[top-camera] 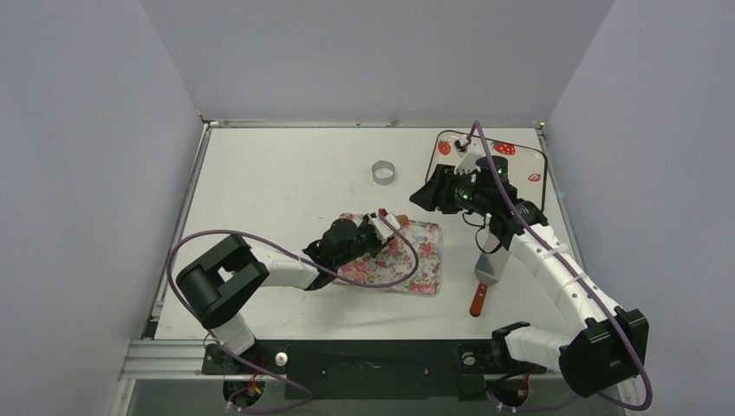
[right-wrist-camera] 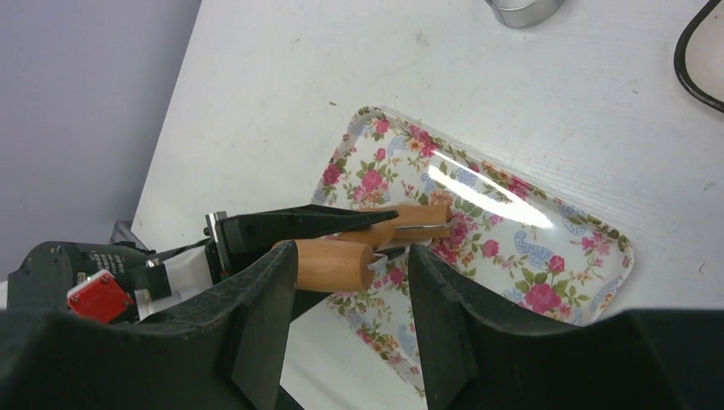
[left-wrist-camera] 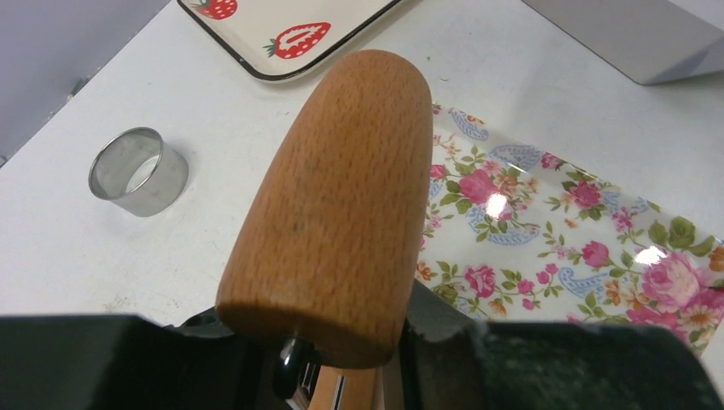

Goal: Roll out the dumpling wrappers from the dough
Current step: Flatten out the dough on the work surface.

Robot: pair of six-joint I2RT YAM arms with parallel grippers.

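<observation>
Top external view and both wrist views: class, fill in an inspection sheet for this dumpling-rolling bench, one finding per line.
Surface: white table, floral tray near the middle.
Job's things: dough and dumpling wrappers, nothing seen.
Clutter: metal ring, red-handled spatula, strawberry tray.
Grippers: left gripper shut on the wooden roller, over the floral tray; right gripper open, empty.
Cables: purple cables loop along both arms.
Surroundings: plain walls on three sides.
</observation>
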